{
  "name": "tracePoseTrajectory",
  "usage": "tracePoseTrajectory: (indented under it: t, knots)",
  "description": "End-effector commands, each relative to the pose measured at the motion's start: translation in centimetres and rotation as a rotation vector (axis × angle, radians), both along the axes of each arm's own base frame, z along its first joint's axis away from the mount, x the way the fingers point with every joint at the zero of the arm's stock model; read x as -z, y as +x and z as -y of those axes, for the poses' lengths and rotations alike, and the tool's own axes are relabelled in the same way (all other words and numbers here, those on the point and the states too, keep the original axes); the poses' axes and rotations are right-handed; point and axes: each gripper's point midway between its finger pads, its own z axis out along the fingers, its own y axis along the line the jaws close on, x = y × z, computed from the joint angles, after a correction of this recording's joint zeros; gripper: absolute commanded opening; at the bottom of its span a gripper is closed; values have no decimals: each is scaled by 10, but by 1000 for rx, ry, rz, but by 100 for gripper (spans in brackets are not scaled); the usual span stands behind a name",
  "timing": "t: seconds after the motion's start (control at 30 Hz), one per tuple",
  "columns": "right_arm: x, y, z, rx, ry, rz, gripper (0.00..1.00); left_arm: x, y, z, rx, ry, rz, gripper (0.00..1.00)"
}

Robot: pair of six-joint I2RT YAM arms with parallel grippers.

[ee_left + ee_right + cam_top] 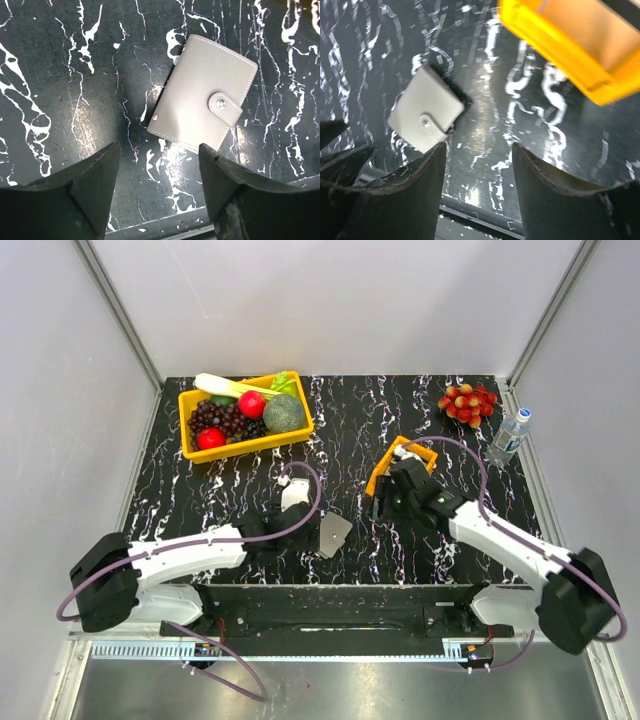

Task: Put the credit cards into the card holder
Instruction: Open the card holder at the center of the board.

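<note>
near the closed card holder, left hand spread wide, holding nothing

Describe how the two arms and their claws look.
The left arm and the right arm both have white shells with bulky black joints, and a mauve cable loops along each. The left claw and the right claw each have two dark, matte, wedge-shaped fingers. No markings are legible.

Bright overhead glare, blurred right-wrist view
</note>
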Motion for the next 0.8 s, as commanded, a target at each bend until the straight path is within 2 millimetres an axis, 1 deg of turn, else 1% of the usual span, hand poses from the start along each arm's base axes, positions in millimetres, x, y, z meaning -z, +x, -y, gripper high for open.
tracePoseTrajectory:
  t: [0.0,0.03,0.13,0.2,0.3,0.33,0.57,0.77]
  knots:
    - [-26,1,-67,-346,178,32,59,8,1,16,76,-42,-87,64]
    - [-26,1,-75,-388,203,29,57,11,3,17,86,-24,-94,63]
    - [-23,-1,-95,-479,264,7,55,18,7,20,104,-11,-113,65]
    - [-17,-2,-101,-519,271,-23,55,24,12,21,108,-6,-140,68]
    - [-9,-8,-112,-588,301,-80,54,31,17,21,107,-8,-170,69]
    - [-2,-9,-115,-598,306,-109,54,33,18,20,103,-4,-178,69]
    - [26,-8,-119,-593,297,-176,53,38,30,22,111,2,-197,70]
    - [48,-10,-121,-580,307,-218,53,51,26,19,114,30,-231,69]
